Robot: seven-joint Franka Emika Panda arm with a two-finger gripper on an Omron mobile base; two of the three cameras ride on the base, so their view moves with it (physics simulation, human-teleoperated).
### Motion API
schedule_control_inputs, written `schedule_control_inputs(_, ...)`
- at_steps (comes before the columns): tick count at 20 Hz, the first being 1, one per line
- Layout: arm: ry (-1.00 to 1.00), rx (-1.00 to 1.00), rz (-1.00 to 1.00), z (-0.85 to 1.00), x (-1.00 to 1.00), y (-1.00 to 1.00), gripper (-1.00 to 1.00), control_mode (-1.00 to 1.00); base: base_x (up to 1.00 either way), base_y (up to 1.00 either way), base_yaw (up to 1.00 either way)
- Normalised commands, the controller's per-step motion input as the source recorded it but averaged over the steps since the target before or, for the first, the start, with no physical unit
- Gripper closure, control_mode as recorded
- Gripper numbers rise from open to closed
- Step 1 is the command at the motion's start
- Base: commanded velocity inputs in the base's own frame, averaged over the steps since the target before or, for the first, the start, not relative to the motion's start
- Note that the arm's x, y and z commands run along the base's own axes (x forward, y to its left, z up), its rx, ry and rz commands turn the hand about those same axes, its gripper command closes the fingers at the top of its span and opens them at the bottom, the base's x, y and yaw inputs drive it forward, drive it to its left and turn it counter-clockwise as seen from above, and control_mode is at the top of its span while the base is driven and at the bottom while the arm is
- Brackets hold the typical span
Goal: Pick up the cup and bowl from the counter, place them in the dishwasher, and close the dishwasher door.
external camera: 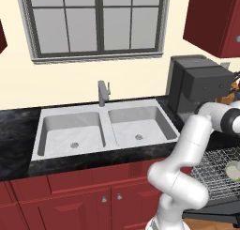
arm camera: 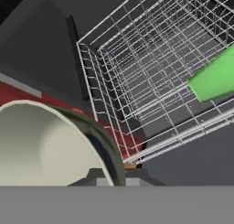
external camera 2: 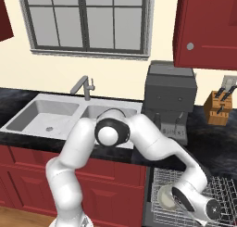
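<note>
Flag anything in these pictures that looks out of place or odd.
Nothing looks spilled or broken. The pale round bowl sits at the closed gripper over the silver wire rack. A bright green cup-like thing lies on its side in the rack, not upright.

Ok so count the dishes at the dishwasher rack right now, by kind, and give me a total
Bowl, cream, held in the shut gripper over the wire rack: 1
Cup, green, lying in the rack: 1
Total: 2
</note>
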Motion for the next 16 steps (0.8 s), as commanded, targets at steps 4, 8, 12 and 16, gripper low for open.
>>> schedule_control_inputs(4,0.0,-0.2,-0.01,-0.31,0.01,0.01,1.0,-1.0,0.0,0.0,0.0)
schedule_control_inputs(8,0.0,-0.19,-0.02,-0.24,0.0,0.01,1.0,-1.0,0.0,0.0,0.0)
schedule_control_inputs(12,0.0,-0.17,-0.03,-0.17,0.01,0.0,1.0,-1.0,0.0,0.0,0.0)
schedule_control_inputs(16,0.0,-0.1,-0.06,-0.1,0.11,0.0,1.0,-1.0,0.0,0.0,0.0)
